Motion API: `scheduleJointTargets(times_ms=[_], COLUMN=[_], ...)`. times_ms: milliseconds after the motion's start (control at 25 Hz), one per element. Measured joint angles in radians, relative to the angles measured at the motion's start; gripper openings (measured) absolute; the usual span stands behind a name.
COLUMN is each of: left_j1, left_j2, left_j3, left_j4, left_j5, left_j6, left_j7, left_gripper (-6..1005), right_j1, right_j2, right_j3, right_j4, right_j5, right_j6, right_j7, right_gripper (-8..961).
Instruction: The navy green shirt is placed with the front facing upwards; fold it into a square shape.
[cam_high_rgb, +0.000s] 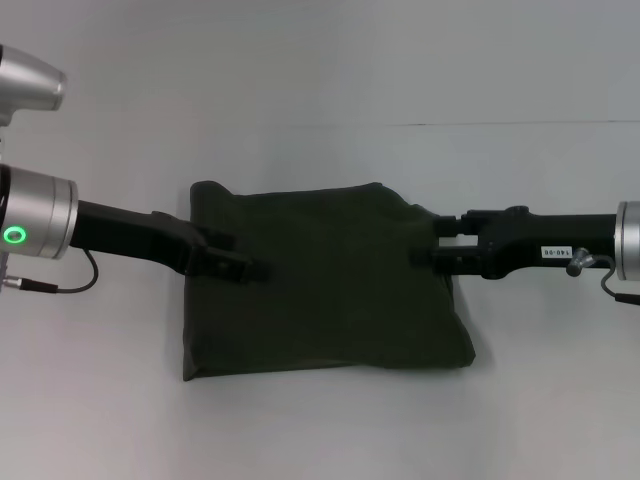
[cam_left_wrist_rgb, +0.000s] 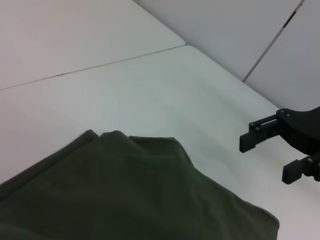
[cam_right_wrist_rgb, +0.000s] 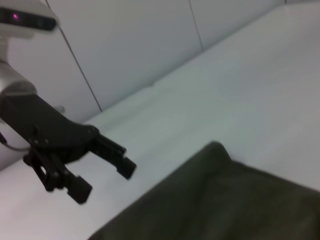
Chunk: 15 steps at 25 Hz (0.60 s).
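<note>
The navy green shirt (cam_high_rgb: 325, 285) lies folded into a soft, thick, rough square between both pincers; its print is hidden. The left pincer (cam_high_rgb: 252, 256) and right pincer (cam_high_rgb: 432, 243) hover wide open over its side edges, above the smooth white bench (cam_high_rgb: 320, 430).

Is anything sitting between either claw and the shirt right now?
Nothing visible. The navy green shirt lies already folded on the bare white table. The left claw is over its left edge, the right claw over its right edge, both open, with no other object near them.
</note>
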Motion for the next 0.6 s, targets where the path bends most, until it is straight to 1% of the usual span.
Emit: scheduleJointTargets(times_ms=[160, 400, 600], left_j1=[-0.006, -0.008, -0.008], left_j2=[-0.003, -0.001, -0.002], left_j3=[-0.001, -0.012, -0.010], left_j4=[0.002, 0.003, 0.006], left_j5=[-0.006, -0.023, -0.028], left_j6=[0.003, 0.077, 0.104], left_j7=[-0.011, 0.010, 0.012], left_gripper=[947, 946, 946], right_j1=[0.003, 0.007, 0.009], right_j2=[0.001, -0.002, 0.001], right_j3=[-0.005, -0.010, -0.015], right_j4=[0.001, 0.007, 0.015], right_j5=[0.020, 0.013, 0.014], right_j6=[0.000, 0.008, 0.008], right_j7=[-0.020, -0.027, -0.034], right_gripper=[765, 765, 764])
